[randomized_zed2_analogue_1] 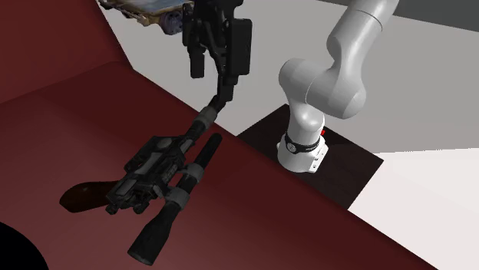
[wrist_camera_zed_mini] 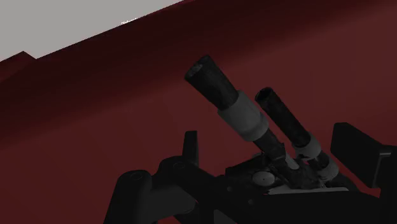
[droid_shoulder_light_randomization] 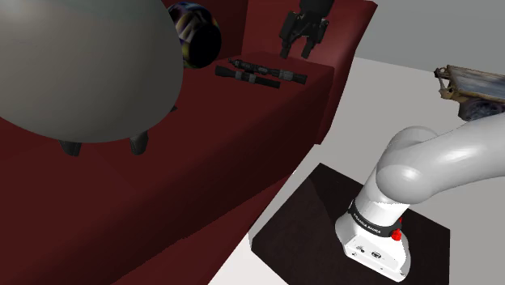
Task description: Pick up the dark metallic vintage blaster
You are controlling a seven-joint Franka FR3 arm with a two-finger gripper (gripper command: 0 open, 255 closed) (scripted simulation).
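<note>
The dark blaster (droid_shoulder_light_randomization: 259, 74) lies flat on a dark red seat (droid_shoulder_light_randomization: 202, 162). It has a long scoped barrel and a second tube beside it (randomized_zed2_analogue_1: 165, 180). My black gripper (droid_shoulder_light_randomization: 301, 50) hangs just above the blaster's end nearest the arm, fingers pointing down and open (randomized_zed2_analogue_1: 209, 80). In the wrist view the blaster's body and two tubes (wrist_camera_zed_mini: 235, 108) lie between and beyond the spread fingers of the gripper (wrist_camera_zed_mini: 273, 149), which do not clasp it. The right finger (wrist_camera_zed_mini: 356, 156) stands clear of the body.
A big grey dome on short dark legs (droid_shoulder_light_randomization: 73, 73) fills the shoulder view's upper left, with a patterned ball (droid_shoulder_light_randomization: 194, 32) behind it. The red backrest (droid_shoulder_light_randomization: 267, 20) rises behind the blaster. A brownish object (droid_shoulder_light_randomization: 473, 85) sits beyond the arm. The arm's stand (droid_shoulder_light_randomization: 356, 235) is beside the seat.
</note>
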